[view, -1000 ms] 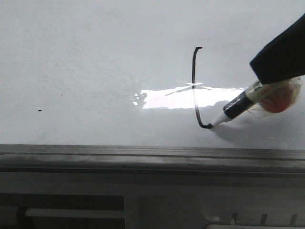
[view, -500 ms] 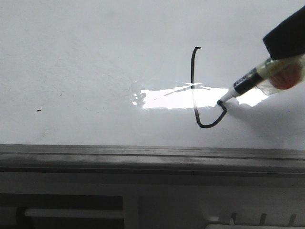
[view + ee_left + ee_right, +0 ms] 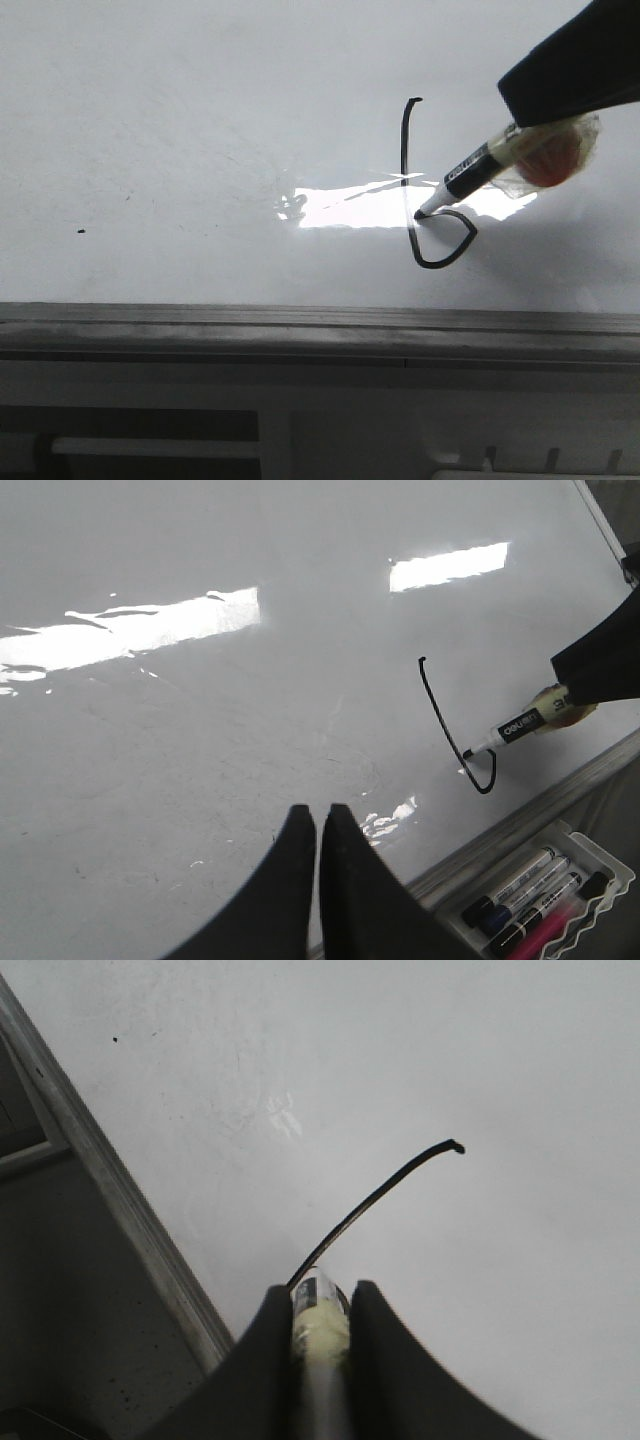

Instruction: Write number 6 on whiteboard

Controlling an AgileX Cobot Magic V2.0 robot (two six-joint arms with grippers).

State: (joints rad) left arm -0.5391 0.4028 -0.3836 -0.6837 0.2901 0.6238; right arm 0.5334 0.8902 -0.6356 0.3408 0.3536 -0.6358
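The whiteboard (image 3: pixel 200 120) fills the front view, with a glare strip at its middle. The number 6 (image 3: pixel 408 160) is a thin black line: a tall stroke hooked at the top and a small loop at the bottom. My right gripper (image 3: pixel 320 1295) is shut on a black-and-white marker (image 3: pixel 470 172) wrapped in tape, whose tip touches the board where the loop meets the stroke. The 6 (image 3: pixel 442 715) and marker (image 3: pixel 515 725) also show in the left wrist view. My left gripper (image 3: pixel 318 815) is shut and empty, hovering over bare board to the left of the 6.
A grey metal frame edge (image 3: pixel 300 325) runs along the board's near side. A small black speck (image 3: pixel 81 231) lies on the board at the left. A clear tray (image 3: pixel 590 852) with several markers sits below the frame near the 6.
The marker tip has swept from the bottom of the stroke out to the right, up, and back left to the stroke, drawing the loop. The left gripper shows no change.
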